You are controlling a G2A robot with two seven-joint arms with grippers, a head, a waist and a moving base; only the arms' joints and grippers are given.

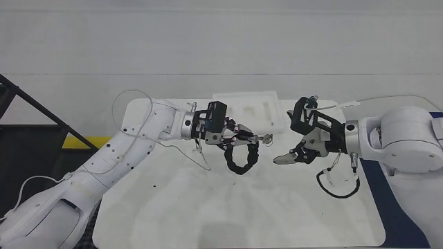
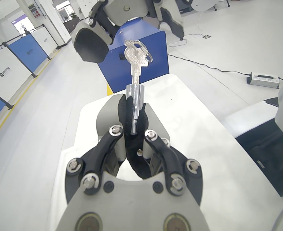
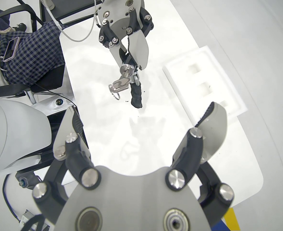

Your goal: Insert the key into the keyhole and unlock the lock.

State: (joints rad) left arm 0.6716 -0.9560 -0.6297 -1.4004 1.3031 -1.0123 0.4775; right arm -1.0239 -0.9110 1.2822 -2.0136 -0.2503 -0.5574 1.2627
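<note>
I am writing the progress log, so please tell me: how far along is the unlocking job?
Done: the key sits in the keyhole of the lock. In hand: the left gripper is shut on the lock; the right gripper hangs open near the key's head, holding nothing. Left: grip the key and turn it; whether it was turned, I cannot tell.

the key [image 2: 137,54] was bright silver, its head stippled with a fine raised-dot pattern. the lock [image 2: 135,97] had a mirror-chrome barrel and a matt black cable loop. the left gripper [image 2: 133,104] was pale grey metal with black links, black pads and silver bolts; the right gripper [image 3: 141,115] wore the same grey, black and silver. the table [image 1: 277,207] was plain white, as was the foam tray [image 1: 249,107]. the cabinet [image 2: 153,58] was deep blue. a yellow stripe [image 1: 79,142] marked the pale grey floor [image 1: 221,34].
</note>
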